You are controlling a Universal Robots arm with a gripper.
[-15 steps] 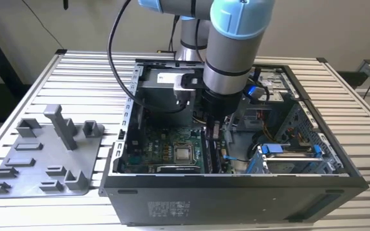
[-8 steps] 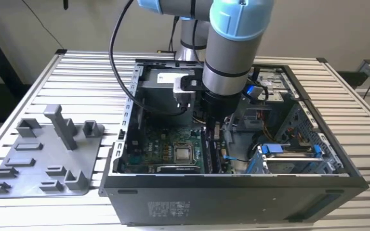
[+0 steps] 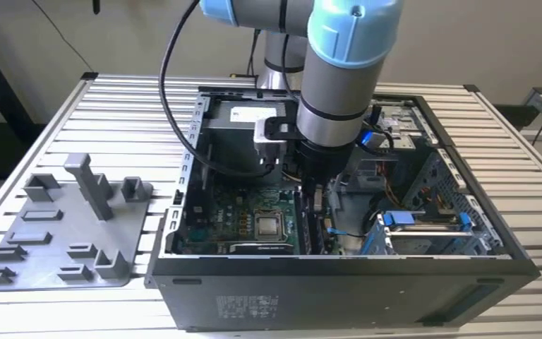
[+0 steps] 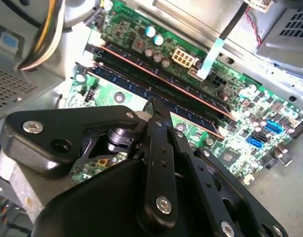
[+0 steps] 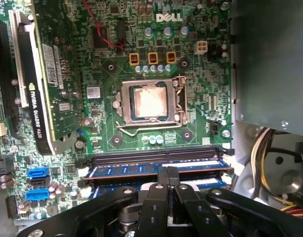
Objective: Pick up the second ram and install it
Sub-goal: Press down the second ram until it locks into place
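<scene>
My gripper [image 3: 312, 192] reaches down into the open computer case [image 3: 346, 282], over the memory slots of the green motherboard [image 5: 102, 128]. Its black fingers are shut, tip against tip, in both wrist views [image 5: 167, 171] [image 4: 153, 102]. Two dark ram sticks stand side by side in the slots. The fingertips rest on the top edge of the second ram [image 5: 121, 169] [image 4: 191, 117], the stick nearer the gripper. The fingers press from above and do not clamp its sides. An empty black slot [image 5: 156, 153] lies beside the sticks, toward the processor socket [image 5: 149, 103].
A light grey tray [image 3: 54, 233] with upright holders lies on the slatted table at the exterior view's left. Inside the case are a graphics card [image 5: 42, 84], a cable bundle [image 5: 270, 148] and a drive cage with blue clips [image 3: 422, 226].
</scene>
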